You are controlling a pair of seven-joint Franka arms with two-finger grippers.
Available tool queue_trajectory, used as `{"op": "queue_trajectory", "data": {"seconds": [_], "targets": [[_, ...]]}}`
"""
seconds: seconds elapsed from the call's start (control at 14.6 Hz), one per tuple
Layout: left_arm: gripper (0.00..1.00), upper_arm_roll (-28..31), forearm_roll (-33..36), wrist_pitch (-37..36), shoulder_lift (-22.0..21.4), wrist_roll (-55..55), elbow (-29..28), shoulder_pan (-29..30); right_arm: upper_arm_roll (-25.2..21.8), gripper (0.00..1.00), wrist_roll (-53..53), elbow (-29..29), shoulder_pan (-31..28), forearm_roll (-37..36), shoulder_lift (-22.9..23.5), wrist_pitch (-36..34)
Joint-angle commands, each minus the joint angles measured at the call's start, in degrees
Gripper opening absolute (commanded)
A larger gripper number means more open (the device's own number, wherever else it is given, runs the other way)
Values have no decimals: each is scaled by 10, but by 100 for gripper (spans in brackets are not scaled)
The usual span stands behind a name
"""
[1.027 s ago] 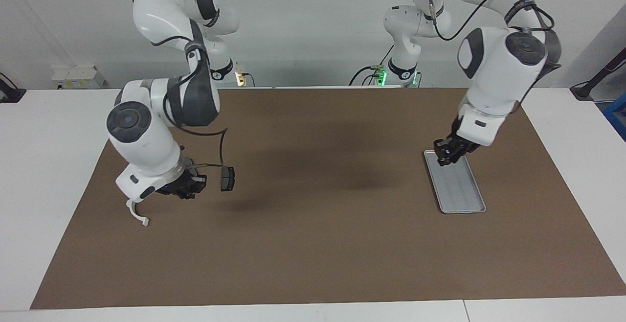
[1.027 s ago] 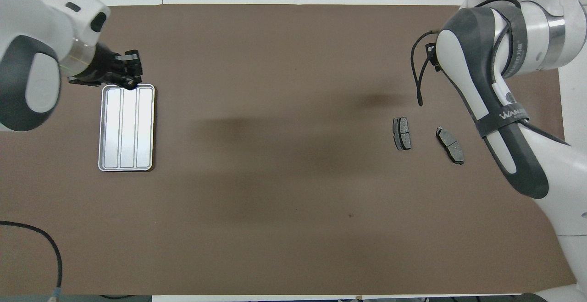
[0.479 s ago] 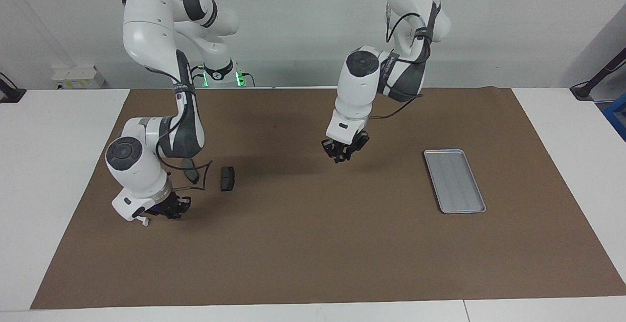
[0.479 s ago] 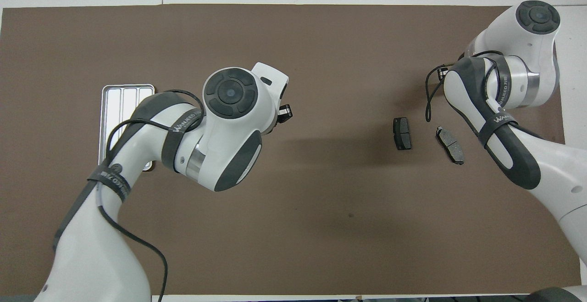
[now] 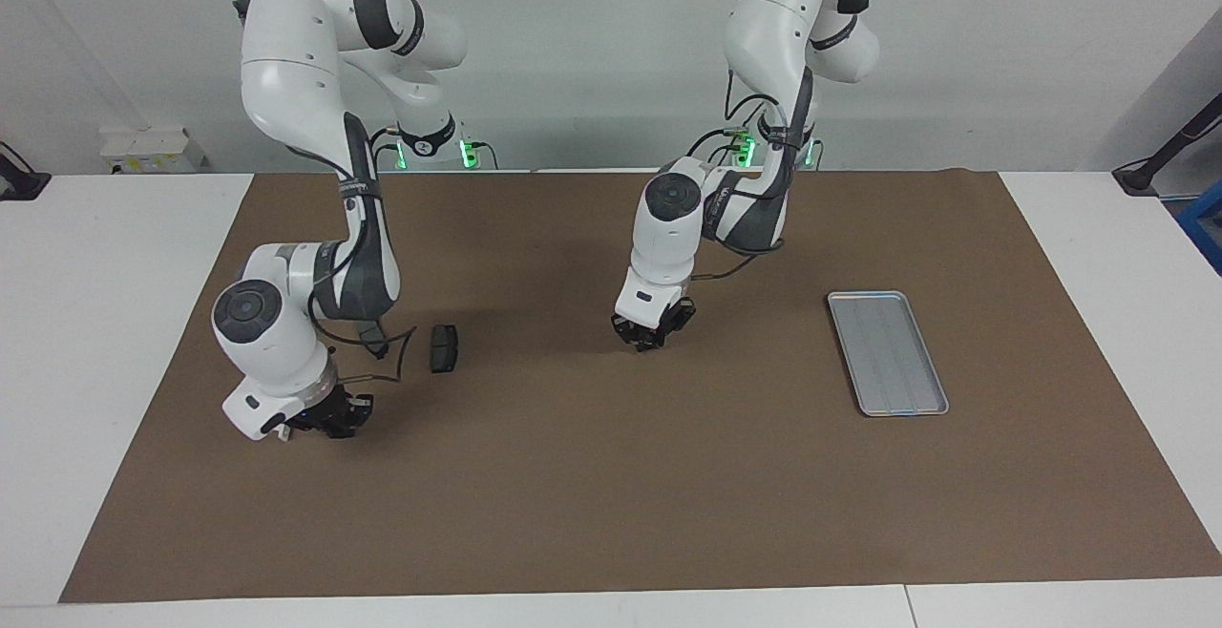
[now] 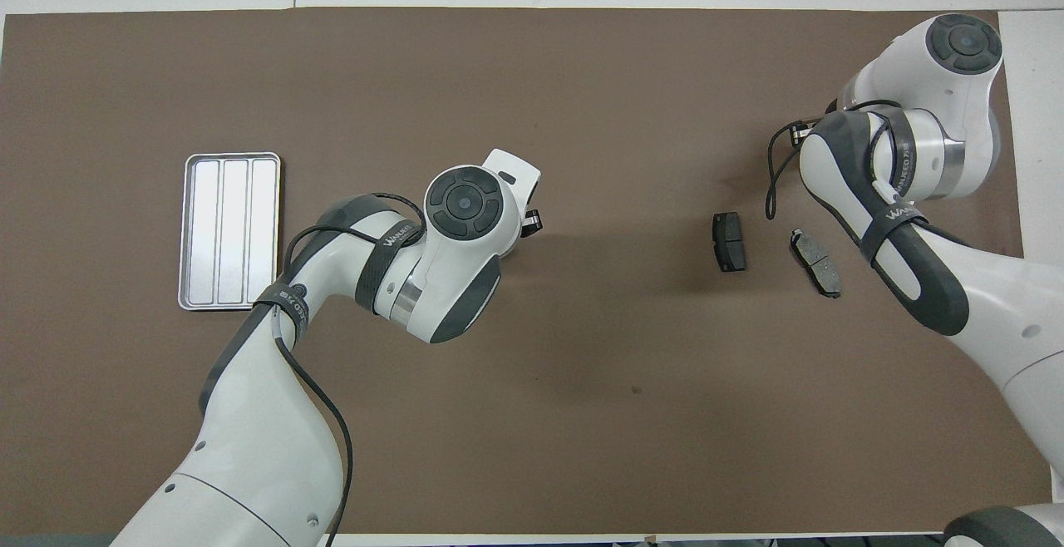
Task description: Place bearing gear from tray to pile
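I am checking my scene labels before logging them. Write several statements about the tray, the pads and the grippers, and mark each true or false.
1. The tray is empty. True.
2. The left gripper is over the tray. False: it is over the middle of the mat, between the tray and the brake pads.
3. Two brake pads lie on the mat toward the right arm's end. True.
4. The brake pads are stacked. False: they lie side by side, apart.
5. The right gripper is raised high. False: it is low over the mat, shut.

High facing and overhead views
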Motion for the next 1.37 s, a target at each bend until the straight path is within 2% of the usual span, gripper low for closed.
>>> {"op": "queue_trajectory", "data": {"seconds": [0.0,0.07,0.27,0.34,0.41,0.48,0.62,0.75,0.89,1.03,1.16,1.3], "targets": [[0,10,8,48,-16,-5,-42,-7,8,75,1,-12,-6,-10,-3,8],[0,10,8,50,-16,-5,-43,-7,7,100,1,-12,-3,-10,-8,2],[0,10,8,48,-16,-5,-43,-7,6,100,7,-3,16,-11,-40,-53],[46,11,8,47,-17,-5,-43,-7,6,100,8,-3,29,-12,-54,-68],[85,14,8,40,-17,-5,-40,-7,6,100,8,-3,38,-15,-71,-86],[100,18,8,20,-18,-6,-32,-7,6,100,9,1,48,-15,-86,-105],[100,21,8,-42,-17,-3,11,1,10,100,45,9,67,-10,-114,-158],[100,32,9,-75,-30,3,28,9,13,100,114,13,97,-3,-135,-200],[100,42,9,-98,-72,32,29,29,13,100,214,29,147,11,-141,-231],[100,46,10,-132,-97,76,48,68,13,100,323,37,195,26,-141,-232],[100,62,52,-163,-105,115,83,106,13,100,399,37,231,41,-141,-225],[100,68,61,-167,-122,169,103,164,13,100,465,37,271,50,-138,-209]]}}
